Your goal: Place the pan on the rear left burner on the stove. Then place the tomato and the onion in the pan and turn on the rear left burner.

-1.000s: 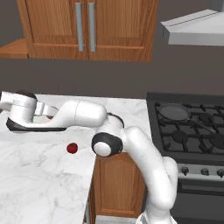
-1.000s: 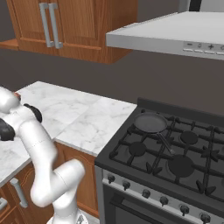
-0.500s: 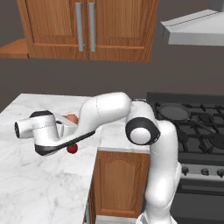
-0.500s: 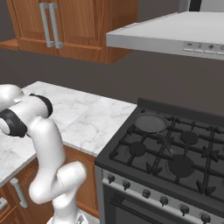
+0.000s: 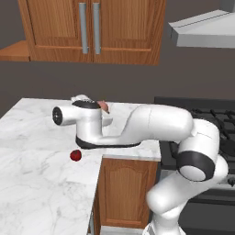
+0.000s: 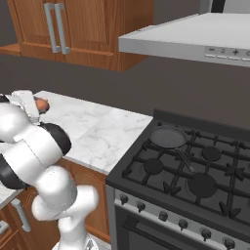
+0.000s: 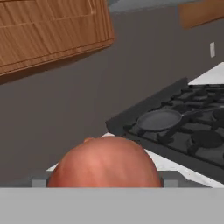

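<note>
tool [image 5: 102, 106]: closed on the onion [image 7: 104, 162], lifted for the pan [image 6: 168, 137]
tomato [image 5: 75, 155]: waits on desk, 7 o'clock of tool

We see a white marble surface [image 5: 41, 193] with grey veins, smooth and a little shiny. The cupboards [image 5: 119, 27] above it look like warm brown wood with shiny metal handles [image 5: 89, 27]. The tomato [image 5: 75, 155] is glossy dark red. The onion [image 7: 105, 164] looks smooth and softly shiny. On the black stove [image 6: 195, 171] the pan [image 6: 168, 137] is dull dark grey. The hood [image 6: 195, 34] above the stove is matt grey metal.
</note>
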